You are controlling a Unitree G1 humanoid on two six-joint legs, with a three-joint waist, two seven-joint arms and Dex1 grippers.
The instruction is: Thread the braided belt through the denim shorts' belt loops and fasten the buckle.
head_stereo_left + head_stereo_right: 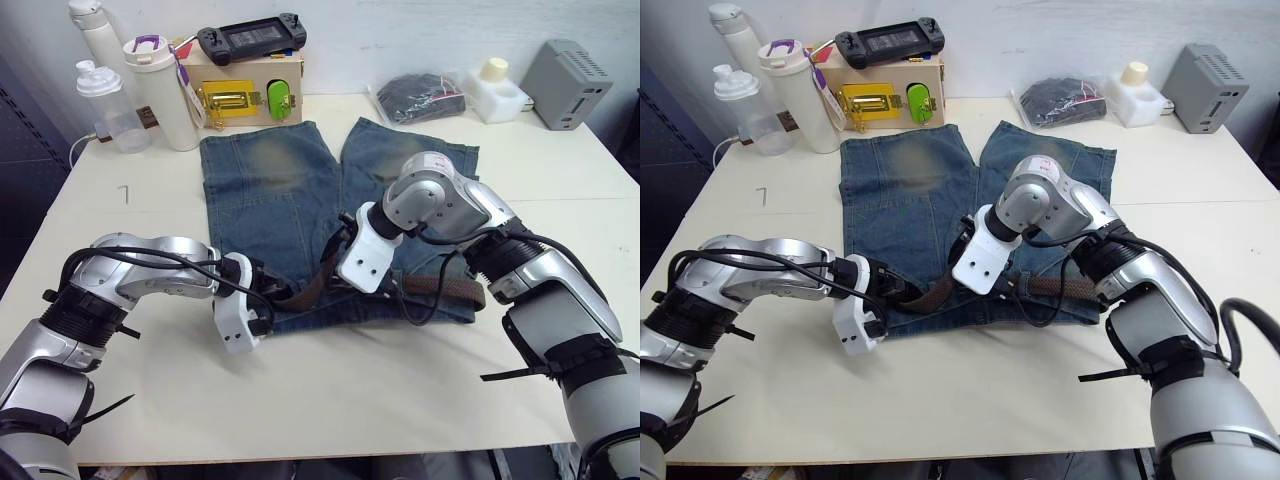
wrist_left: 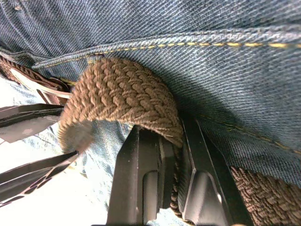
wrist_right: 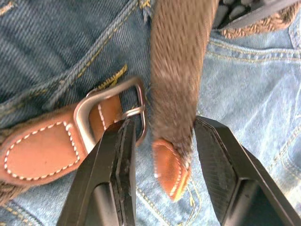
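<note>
The denim shorts (image 1: 300,190) lie flat on the pale desk (image 1: 330,390), legs pointing away from the robot and the waistband along the near edge. The braided belt (image 1: 450,288) runs along that waistband on the robot's right side, then lifts off the cloth as a free length between the two arms.

The left pincer (image 2: 170,155) is closed on the braided belt: in the left wrist view its two black fingers (image 2: 141,179) squeeze the woven strap, which arches up over them just beside the stitched waistband seam. From the head views this pincer (image 1: 902,293) sits at the near edge of the shorts, left of centre.

The right pincer (image 3: 162,155) stands part open. The strap's free end hangs down between its fingers (image 3: 113,179), with the smooth leather tip (image 3: 170,170) at the bottom; whether either finger touches it cannot be told. Just beside the tip, the buckle (image 3: 113,110) lies on the denim, its silver frame and prong unfastened, joined to a stitched brown leather tab (image 3: 42,150).

At the far edge of the desk stand bottles (image 1: 160,90), a wooden latch box (image 1: 245,90) and a grey device (image 1: 565,82).
</note>
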